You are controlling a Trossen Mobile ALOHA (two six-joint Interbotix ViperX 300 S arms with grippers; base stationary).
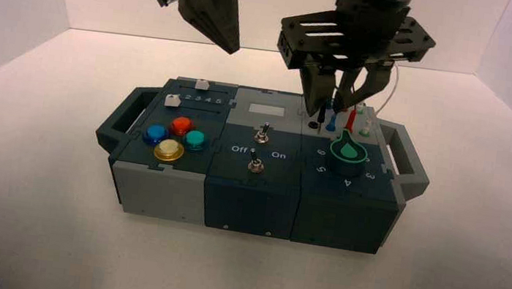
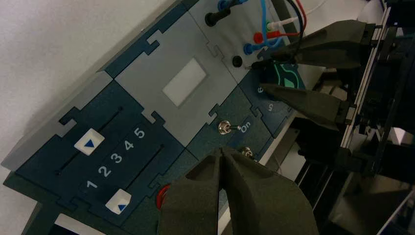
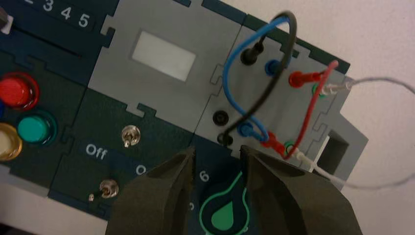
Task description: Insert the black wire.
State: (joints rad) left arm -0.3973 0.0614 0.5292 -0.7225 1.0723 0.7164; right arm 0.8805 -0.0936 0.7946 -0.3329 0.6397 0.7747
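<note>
Firstly, nearest on the box, four round buttons [image 1: 180, 126] sit at left, two toggle switches [image 1: 256, 167] in the middle and a green-marked black knob [image 1: 347, 154] at right. Just beyond the knob, the black wire [image 3: 268, 90] has its near plug [image 2: 262, 64] out, metal pin showing, beside the near black socket [image 3: 220, 117]. Right gripper [image 3: 218, 151] is over this area, fingers spread, released (nothing grasped). Blue wire [image 3: 226, 76] and red wire [image 3: 311, 107] are plugged in alongside. Farther back, the black wire's other plug [image 3: 250, 54] is seated in the far black socket. Left gripper [image 2: 221, 152] hangs above the box's left-middle part, fingers clenched together, empty.
</note>
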